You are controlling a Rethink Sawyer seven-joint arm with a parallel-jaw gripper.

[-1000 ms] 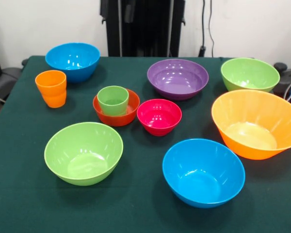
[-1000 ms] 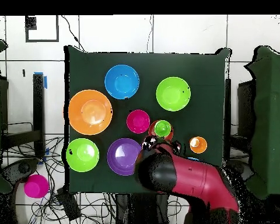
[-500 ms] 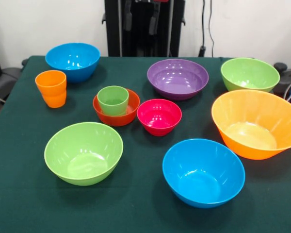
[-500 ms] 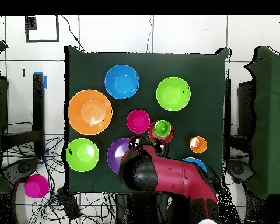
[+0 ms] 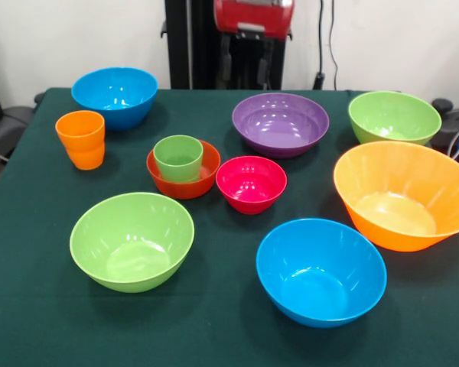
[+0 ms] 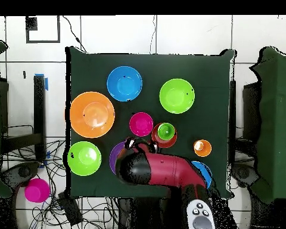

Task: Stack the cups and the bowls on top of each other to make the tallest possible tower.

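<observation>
My gripper (image 5: 243,61) hangs open and empty high above the table, between the purple and pink bowls. In the overhead view my gripper (image 6: 136,145) and red arm cover most of the purple bowl (image 6: 115,156). The light green cup (image 5: 178,157) stands upright inside the small red-orange bowl (image 5: 185,182). The orange cup (image 5: 81,139) stands alone at the left. The pink bowl (image 5: 251,183), two blue bowls (image 5: 115,93) (image 5: 321,271), two lime bowls (image 5: 131,241) (image 5: 394,116) and the large orange bowl (image 5: 402,195) sit apart. No taller tower shows.
The dark green table cloth (image 5: 214,340) carries everything. In the overhead view a pink object (image 6: 36,190) lies on the floor at lower left among cables. A grey part of my arm with buttons shows at the bottom edge.
My arm has swung sideways above the table: rightward in the front view, leftward in the overhead view. Its red wrist now shows at the top. No cup or bowl moved.
</observation>
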